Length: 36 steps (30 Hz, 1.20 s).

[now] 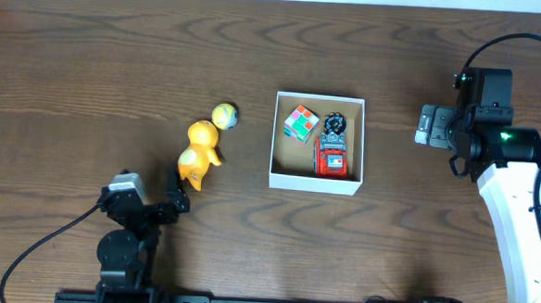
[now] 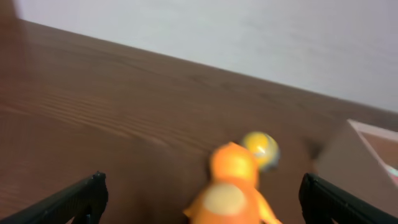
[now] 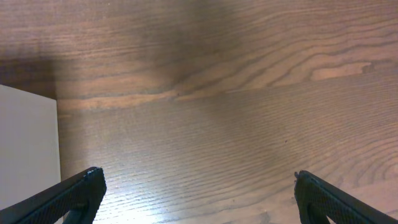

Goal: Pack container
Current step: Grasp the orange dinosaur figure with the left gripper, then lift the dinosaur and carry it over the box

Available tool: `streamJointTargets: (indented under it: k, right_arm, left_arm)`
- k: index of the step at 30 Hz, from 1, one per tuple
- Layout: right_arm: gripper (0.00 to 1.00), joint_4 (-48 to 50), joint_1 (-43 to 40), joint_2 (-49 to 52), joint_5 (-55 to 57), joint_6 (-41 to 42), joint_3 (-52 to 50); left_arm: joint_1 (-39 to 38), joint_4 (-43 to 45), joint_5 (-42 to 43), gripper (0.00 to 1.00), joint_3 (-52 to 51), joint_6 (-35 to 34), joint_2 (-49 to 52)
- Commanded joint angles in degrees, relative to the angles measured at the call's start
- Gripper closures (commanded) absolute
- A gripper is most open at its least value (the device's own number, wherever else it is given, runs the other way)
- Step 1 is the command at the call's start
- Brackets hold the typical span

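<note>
The shallow square white-walled container [image 1: 314,183] sits mid-table [image 1: 89,68], holding a multicoloured puzzle cube [image 1: 301,122]. The left claw [image 2: 200,183] gapes wide before an orange plastic figure [image 2: 229,186]; the right claw [image 3: 196,176] is equally wide, holding nothing.

Dark brown wood-grain bench [image 1: 117,69]; white-walled container [image 1: 314,183]; orange figure [image 1: 197,157]; yellow-blue ball [image 1: 224,116]; multicoloured cube [image 1: 301,123]; red truck [image 1: 330,158]; black patterned disc [image 1: 335,125].

Robot lab: two cabled arms [image 1: 514,197] at a wooden table [image 1: 90,59].

Left pincer [image 2: 202,186] spread wide; right pincer [image 3: 198,182] spread wide, angled down.
</note>
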Motion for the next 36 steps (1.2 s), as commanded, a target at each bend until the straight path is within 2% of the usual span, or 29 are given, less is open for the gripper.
streamJointTargets:
  k: [1,6,13,17,22,27,34,35,36]
  right_arm:
    - [0.01,0.0,-0.48,-0.11,0.37,1.05,0.63]
    - [0.01,0.0,-0.48,-0.11,0.37,1.05,0.63]
    - [0.01,0.0,-0.48,-0.11,0.37,1.03,0.63]
    - [0.01,0.0,-0.48,-0.11,0.37,1.03,0.63]
    - [0.01,0.0,-0.48,-0.11,0.37,1.03,0.63]
    - [0.01,0.0,-0.48,-0.11,0.37,1.03,0.63]
    - [0.01,0.0,-0.48,-0.11,0.37,1.03,0.63]
    - [0.01,0.0,-0.48,-0.11,0.37,1.03,0.63]
    - [0.01,0.0,-0.48,-0.11,0.37,1.05,0.63]
  left_arm:
    - [0.24,-3.48,7.52,0.02,7.06,1.7,2.69]
    - [0.26,-11.78,7.5,0.02,19.26,5.09,14.4]
    - [0.24,-26.82,7.32,0.02,39.91,5.07,41.48]
    - [0.24,-30.38,8.61,0.02,47.1,5.05,55.67]
    - [0.17,-28.72,9.75,0.02,47.82,5.05,68.26]
    - [-0.9,-28.87,9.9,0.02,47.78,5.33,76.61]
    - [-4.9,-27.61,9.81,0.01,47.78,10.45,85.11]
    - [-5.14,-27.12,9.81,0.07,47.78,10.43,85.88]
    - [-5.18,-26.8,9.81,0.23,47.78,10.43,86.38]
